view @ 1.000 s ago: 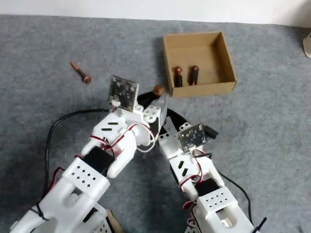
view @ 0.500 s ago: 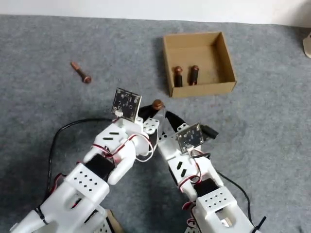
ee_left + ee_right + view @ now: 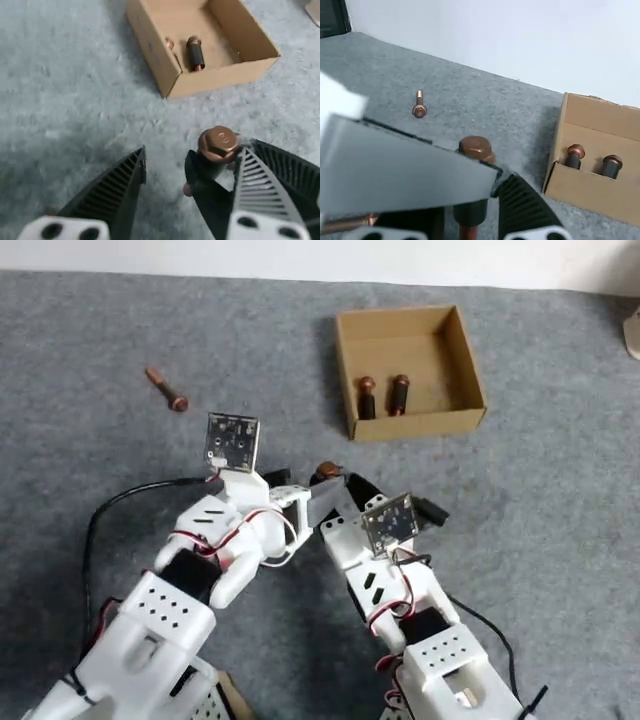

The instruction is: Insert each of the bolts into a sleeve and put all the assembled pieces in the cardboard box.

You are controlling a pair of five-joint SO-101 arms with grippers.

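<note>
A copper bolt [image 3: 325,472] stands head up in a black sleeve [image 3: 470,212], and my right gripper [image 3: 337,492] is shut on that sleeve in the middle of the mat. My left gripper [image 3: 194,152] is open around the same piece, with the bolt head [image 3: 217,143] close to one finger [image 3: 265,175] and a wide gap to the other finger [image 3: 117,182]. The cardboard box [image 3: 350,375] sits at the far right and holds two assembled pieces [image 3: 383,395]. A loose bolt [image 3: 167,390] lies on the mat at the far left.
Grey carpet [image 3: 520,500] covers the table. The left arm's black cable [image 3: 110,510] loops over the mat at its near left. Open carpet lies between the grippers and the box.
The left arm has drawn back from the box towards the near left, its wrist board swinging left. The bolt head has moved nearer with it. The right arm has hardly shifted.
</note>
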